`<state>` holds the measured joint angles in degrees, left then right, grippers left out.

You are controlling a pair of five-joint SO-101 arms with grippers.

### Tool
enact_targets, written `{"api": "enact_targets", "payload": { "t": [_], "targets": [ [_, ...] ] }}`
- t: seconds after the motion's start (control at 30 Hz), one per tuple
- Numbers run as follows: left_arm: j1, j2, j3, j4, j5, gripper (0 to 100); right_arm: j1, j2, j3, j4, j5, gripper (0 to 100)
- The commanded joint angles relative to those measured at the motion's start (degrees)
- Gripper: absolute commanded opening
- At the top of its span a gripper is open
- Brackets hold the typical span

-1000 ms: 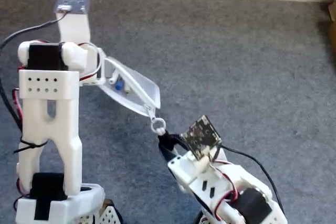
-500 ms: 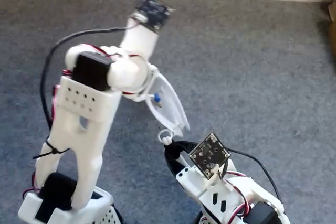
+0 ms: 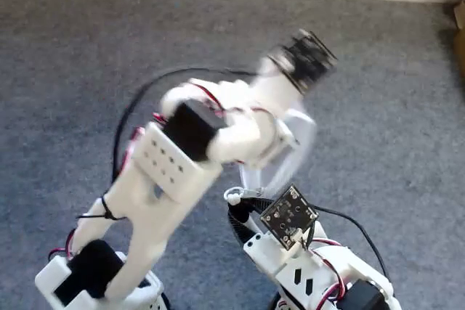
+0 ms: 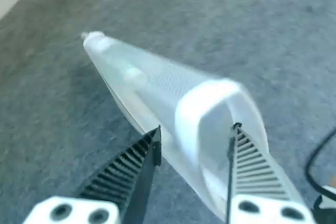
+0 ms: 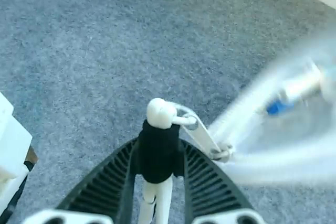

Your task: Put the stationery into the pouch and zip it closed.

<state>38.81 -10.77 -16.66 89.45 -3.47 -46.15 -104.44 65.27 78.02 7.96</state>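
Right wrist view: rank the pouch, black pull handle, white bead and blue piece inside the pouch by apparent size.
1. pouch, largest, though blurred
2. black pull handle
3. white bead
4. blue piece, smallest-looking, but farther from the camera, so unsure against the bead

Light on my feeds is bright, flat and diffuse over the grey carpet (image 3: 378, 92): no clear source, no glare, just a faint soft shadow beside the pouch (image 4: 157, 82) in the left wrist view. High view: the left arm (image 3: 211, 143) and the pouch are smeared with motion blur, while the right arm (image 3: 298, 252) reads crisp. Right wrist view: the zipper pull (image 5: 160, 114) in the right gripper (image 5: 159, 148) is in focus, and the pouch beyond it is a pale streaked blur.
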Motion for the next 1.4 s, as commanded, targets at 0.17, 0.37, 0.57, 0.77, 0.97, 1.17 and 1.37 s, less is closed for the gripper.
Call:
{"api": "enact_targets", "payload": {
  "t": [0.17, 0.37, 0.57, 0.77, 0.97, 1.17, 1.37],
  "targets": [
    [2.24, -0.84, -3.21, -0.79, -0.53, 26, -0.22, -0.84, -2.95, 0.13, 0.97, 0.5],
    [-3.30, -2.68, -6.55, 0.97, -0.62, 26, 0.13, -0.84, -3.30, 0.92, 0.88, 0.5],
    [-5.05, -9.80, -8.13, 8.18, -9.23, 26, 8.04, -0.84, -8.66, 3.38, 0.88, 0.5],
    [-10.33, -13.76, -6.46, 10.37, -13.36, 26, 12.44, -0.84, -14.55, 5.05, 0.79, 0.5],
    [-10.24, -19.30, 4.26, 10.20, -19.43, 26, 17.63, -0.84, -17.71, 4.79, 0.62, 0.5],
    [-3.30, -27.21, 17.10, 8.79, -21.19, 26, 21.23, -0.84, -20.88, 3.65, 0.53, 0.5],
    [0.04, -35.74, 31.16, -1.49, -21.01, 26, 21.23, -0.84, -22.29, 4.18, 0.53, 0.5]
  ]
}}
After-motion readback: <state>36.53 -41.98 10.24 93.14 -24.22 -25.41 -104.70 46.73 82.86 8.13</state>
